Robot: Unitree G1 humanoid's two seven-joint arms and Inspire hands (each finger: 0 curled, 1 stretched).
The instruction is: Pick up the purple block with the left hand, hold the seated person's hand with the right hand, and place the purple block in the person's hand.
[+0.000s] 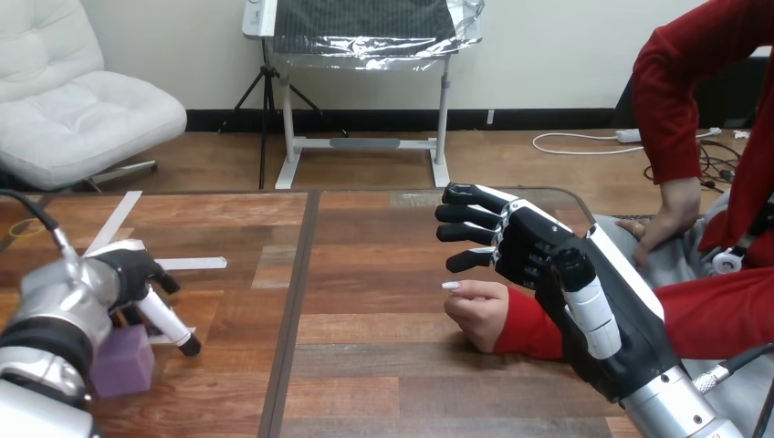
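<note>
Purple block [123, 363] lies under the left hand [132, 269], fingers [169, 319] loose and empty; right hand [538, 246] hovers outstretched over the person's hand [476, 312].

Pale wall [548, 55] at the back, black strip [383, 119] along its foot. Brown wood floor [511, 160] below. Soft white chair [82, 109] past the far left corner of the desk [383, 228]. White stand [365, 143] with a shiny silver sheet [365, 36] past the far edge's middle. White cord [575, 139] on the floor past the far right corner.
</note>
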